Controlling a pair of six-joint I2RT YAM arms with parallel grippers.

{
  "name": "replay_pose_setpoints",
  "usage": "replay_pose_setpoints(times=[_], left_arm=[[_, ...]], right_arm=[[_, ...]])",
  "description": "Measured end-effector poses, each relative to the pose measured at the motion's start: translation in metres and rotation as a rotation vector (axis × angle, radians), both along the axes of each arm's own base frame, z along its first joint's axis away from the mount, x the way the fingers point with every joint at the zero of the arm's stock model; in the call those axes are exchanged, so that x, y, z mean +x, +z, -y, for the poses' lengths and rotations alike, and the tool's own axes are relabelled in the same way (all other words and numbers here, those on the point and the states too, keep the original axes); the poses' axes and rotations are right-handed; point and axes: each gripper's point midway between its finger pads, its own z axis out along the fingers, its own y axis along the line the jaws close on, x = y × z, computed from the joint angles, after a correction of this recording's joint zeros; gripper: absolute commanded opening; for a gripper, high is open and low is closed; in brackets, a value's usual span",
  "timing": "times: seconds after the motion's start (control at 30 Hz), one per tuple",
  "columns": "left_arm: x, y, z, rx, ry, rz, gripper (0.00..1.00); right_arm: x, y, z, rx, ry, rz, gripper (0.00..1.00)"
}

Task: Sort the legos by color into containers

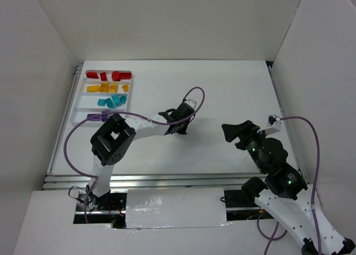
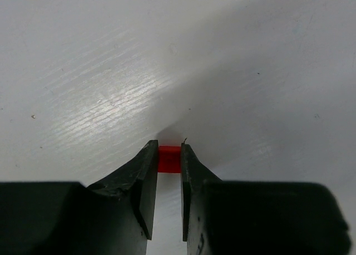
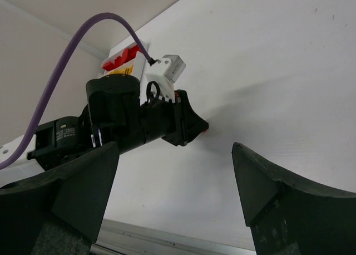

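Left gripper (image 2: pixel 169 155) of yours sat clamped on a red lego (image 2: pixel 169 158), its jaws pinching the brick from either side, down at the table (image 2: pixel 111 71), near the middle of the surface and well apart from the tray (image 1: pixel 89 102). You were at the pick step: the brick was gripped but, as far as the wrist view showed, not yet lifted. Your right gripper (image 3: pixel 175 171) hung off to the right with its fingers spread wide and nothing between them.

The tray lay at the far left, with red legos (image 1: pixel 105 75) in its farthest compartment, yellow legos (image 1: pixel 108 88) next, then teal legos (image 1: pixel 112 101), and purple legos (image 1: pixel 95 116) nearest you. By my judgement, your next move called for a straight lift clear of the table, a carry to the far left, and a release over the farthest compartment, without straying over the yellow row beside it.
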Motion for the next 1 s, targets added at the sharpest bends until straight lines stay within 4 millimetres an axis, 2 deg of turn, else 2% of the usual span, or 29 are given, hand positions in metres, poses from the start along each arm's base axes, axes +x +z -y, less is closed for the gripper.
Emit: replay_pose_setpoints(times=[0.23,0.33,0.4,0.47,0.6,0.8,0.87,1.0], left_arm=[[0.005,0.002,-0.007,-0.012,0.042,-0.007,0.00],[0.016,0.013,-0.024,-0.028,0.107,-0.002,0.00],[0.031,0.031,-0.043,-0.049,0.171,0.024,0.00],[0.049,0.052,-0.066,-0.078,0.245,0.052,0.00],[0.105,0.107,-0.124,-0.158,0.439,0.146,0.00],[0.188,0.180,-0.229,-0.236,0.750,0.311,0.00],[0.211,0.190,-0.261,-0.251,0.836,0.353,0.00],[0.246,0.173,-0.309,-0.215,0.973,0.368,0.00]], right_arm=[[0.000,0.000,0.000,0.000,0.001,0.000,0.89],[0.000,0.000,0.000,-0.001,0.000,-0.001,0.88],[0.000,0.000,0.000,-0.001,0.001,0.000,0.88],[0.000,0.000,0.000,-0.001,0.001,0.000,0.88],[0.000,0.000,0.000,-0.004,0.001,0.000,0.88],[-0.001,0.000,-0.001,-0.001,0.010,0.003,0.87],[-0.001,0.001,-0.003,0.002,0.018,0.006,0.88],[0.002,0.001,-0.008,-0.004,0.036,0.004,0.88]])
